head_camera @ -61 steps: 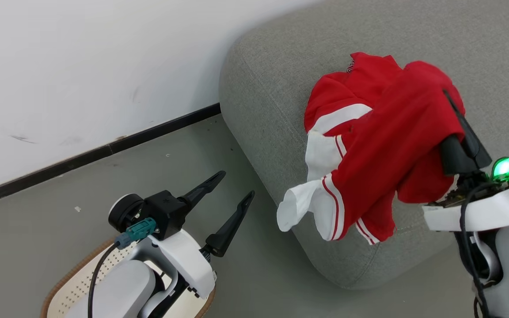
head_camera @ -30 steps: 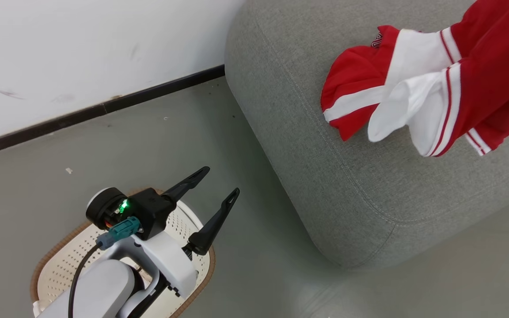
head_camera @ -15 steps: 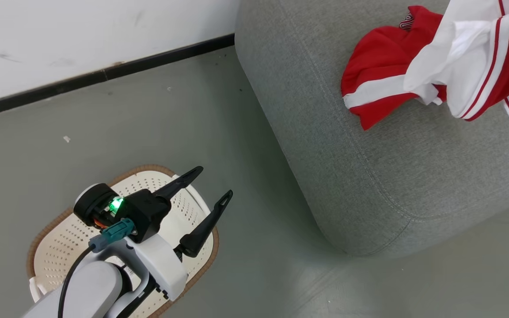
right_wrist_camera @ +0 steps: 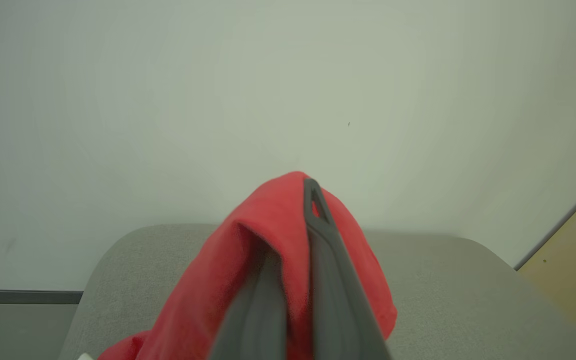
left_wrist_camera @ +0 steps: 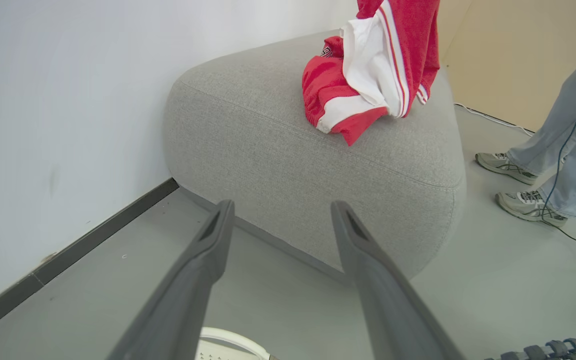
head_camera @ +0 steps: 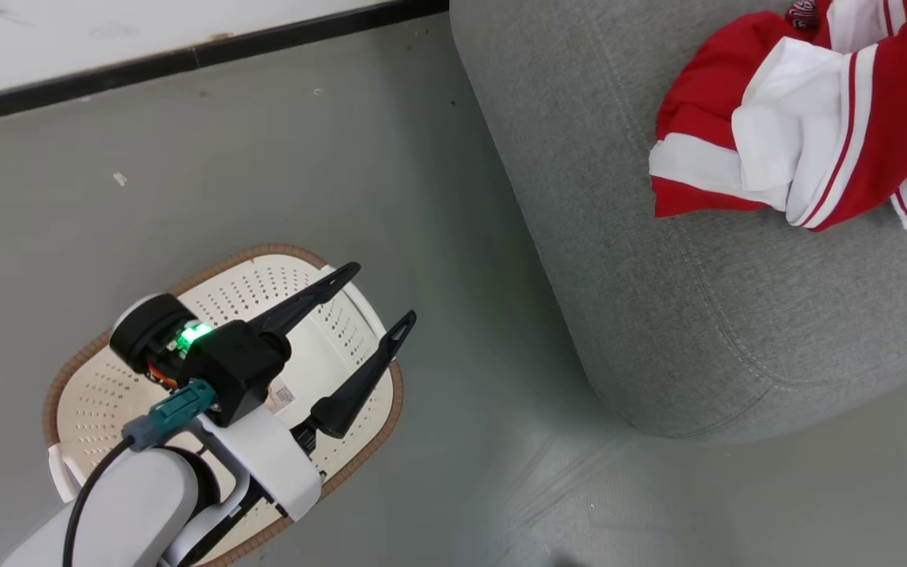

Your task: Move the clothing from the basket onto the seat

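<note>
Grey woven fabric is being shown all over the seat (head_camera: 697, 315), which is standing on the floor (head_camera: 453, 197) near the wall. The cream basket (head_camera: 99, 394) is being supported by the floor, apart from the seat. The red and white clothing (head_camera: 816, 134) is being found at the seat's top. One garment is lying there, and the other is being held up above it by the right tool (right_wrist_camera: 295, 235), clenched on red cloth. The left tool (head_camera: 383, 293) is being held released over the basket.
</note>
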Motion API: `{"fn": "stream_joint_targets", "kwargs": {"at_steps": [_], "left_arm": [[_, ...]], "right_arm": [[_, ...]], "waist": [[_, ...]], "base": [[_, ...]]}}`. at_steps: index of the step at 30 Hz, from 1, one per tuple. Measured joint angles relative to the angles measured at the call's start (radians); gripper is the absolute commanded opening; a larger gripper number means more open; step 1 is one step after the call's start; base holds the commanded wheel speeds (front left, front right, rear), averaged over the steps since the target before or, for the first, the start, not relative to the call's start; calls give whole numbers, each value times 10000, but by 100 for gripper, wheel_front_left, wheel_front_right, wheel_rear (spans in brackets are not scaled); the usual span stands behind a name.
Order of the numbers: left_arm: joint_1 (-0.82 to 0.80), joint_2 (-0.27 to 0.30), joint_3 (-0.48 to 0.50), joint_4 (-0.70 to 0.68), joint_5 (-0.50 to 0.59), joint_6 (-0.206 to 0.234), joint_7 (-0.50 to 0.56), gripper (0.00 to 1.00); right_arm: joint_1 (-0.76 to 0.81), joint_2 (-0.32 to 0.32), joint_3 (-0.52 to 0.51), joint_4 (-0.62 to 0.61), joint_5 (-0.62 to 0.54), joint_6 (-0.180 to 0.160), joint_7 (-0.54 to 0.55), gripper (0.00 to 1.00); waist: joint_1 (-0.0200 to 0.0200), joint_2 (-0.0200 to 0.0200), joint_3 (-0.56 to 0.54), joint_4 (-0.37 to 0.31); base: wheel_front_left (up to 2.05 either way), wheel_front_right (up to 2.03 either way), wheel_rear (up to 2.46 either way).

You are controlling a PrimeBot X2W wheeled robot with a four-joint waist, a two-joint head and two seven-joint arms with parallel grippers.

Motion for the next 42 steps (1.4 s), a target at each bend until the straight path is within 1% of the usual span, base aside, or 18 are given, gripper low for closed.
{"fn": "stream_joint_targets", "kwargs": {"at_steps": [2, 8, 11, 13, 16, 19, 21, 22, 24, 26, 27, 28, 29, 35, 42], "left_arm": [[-142, 44, -2, -205, 35, -169, -113, 100], [-288, 96, -12, -430, 63, -339, -167, 100], [-388, 140, -13, -479, 71, -418, -171, 100], [-429, 151, -13, -527, 71, -428, -198, 100], [-476, 182, -27, -539, 71, -518, -297, 100], [-493, 276, 0, -531, 71, -548, -351, 100], [-494, 295, 0, -529, 71, -550, -397, 100], [-494, 299, -2, -527, 71, -569, -433, 100], [-494, 305, -4, -512, 71, -594, -462, 100], [-494, 320, -4, -487, 69, -596, -476, 100], [-494, 326, -4, -462, 69, -598, -520, 100], [-494, 332, -4, -441, 69, -602, -548, 100], [-494, 337, -2, -414, 69, -602, -550, 100], [-493, 359, 2, -282, 63, -604, -648, 100], [-492, 339, 13, -104, 54, -606, -815, 100]], "right_arm": [[10, 6, 128, 196, -161, 0, 21, 0], [32, 174, 322, 566, -389, 0, 21, 0], [64, 253, 391, 725, -441, 0, 19, 20], [111, 278, 506, 807, -500, 0, 21, 29], [297, 347, 897, 1022, -715, 0, 115, 30], [502, 635, 1246, 1210, -861, 2, 196, 27], [520, 713, 1377, 1337, -892, 2, 228, 25], [532, 729, 1398, 1396, -909, 2, 230, 25], [575, 769, 1404, 1478, -922, 2, 267, 30], [597, 790, 1407, 1565, -922, 2, 316, 43], [598, 790, 1404, 1603, -922, 2, 316, 53], [598, 790, 1404, 1643, -922, 2, 316, 78], [597, 790, 1406, 1680, -922, 0, 318, 100], [591, 803, 1413, 1835, -867, 2, 464, 100], [593, 943, 1542, 2069, -236, 2, 823, 100]], "waist": [[0, 0, 139, 53], [0, 0, 499, 193], [0, 0, 646, 249], [0, 0, 729, 284], [0, 0, 802, 340], [0, 0, 803, 331], [0, 0, 790, 318], [0, 0, 780, 309], [0, -1, 751, 291], [0, 0, 713, 272], [0, 0, 689, 260], [0, 0, 665, 249], [0, 0, 638, 237], [0, -1, 476, 166], [0, 0, 187, 79]], "base": [[0, 0, 0], [0, 0, 0], [0, 0, 0], [0, 0, 0], [0, 0, 0], [0, 0, 0], [0, 0, 0], [0, 0, 0], [0, 0, 0], [0, 0, 0], [0, 0, 0], [0, 0, 0], [0, 0, 0], [0, 0, 0], [0, 0, 0]]}}
